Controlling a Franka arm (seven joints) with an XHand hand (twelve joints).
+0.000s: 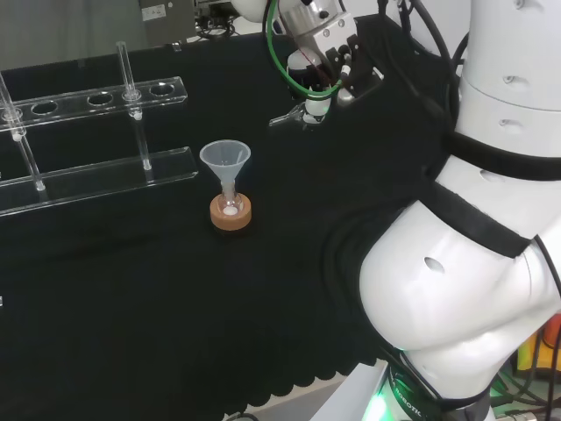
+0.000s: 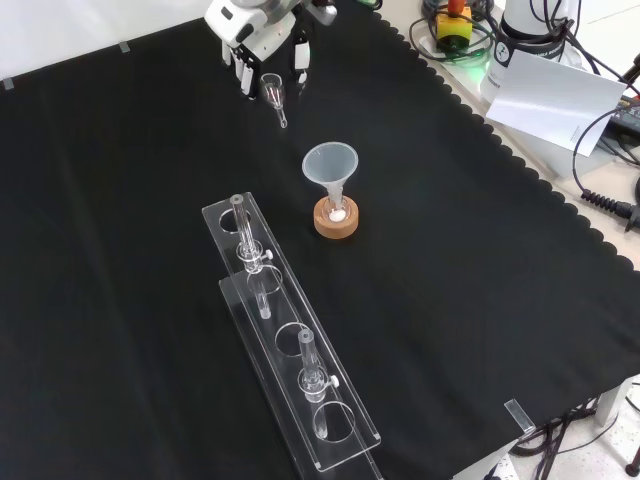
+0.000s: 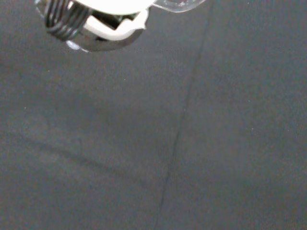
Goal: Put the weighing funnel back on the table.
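The hand (image 1: 326,54) hangs well above the far part of the black cloth (image 1: 175,316), near the top of the front view as the hand (image 2: 262,28). The small clear weighing funnel (image 1: 292,116) sits at its fingertips, pinched between the fingers (image 2: 247,80). In the front view the weighing funnel (image 2: 274,96) points its short stem toward the middle of the cloth. Whether it touches the cloth I cannot tell. In the wrist view a clear edge of the weighing funnel (image 3: 178,5) shows beside a ribbed finger (image 3: 64,21).
The big funnel (image 1: 225,160) stands in a small flask on a cork ring (image 1: 230,213) mid-cloth. A clear rack (image 1: 96,171) with tubes lies beyond it; in the front view the rack (image 2: 290,350) is nearer the camera. The scalloped cloth edge (image 2: 520,150) runs at the right.
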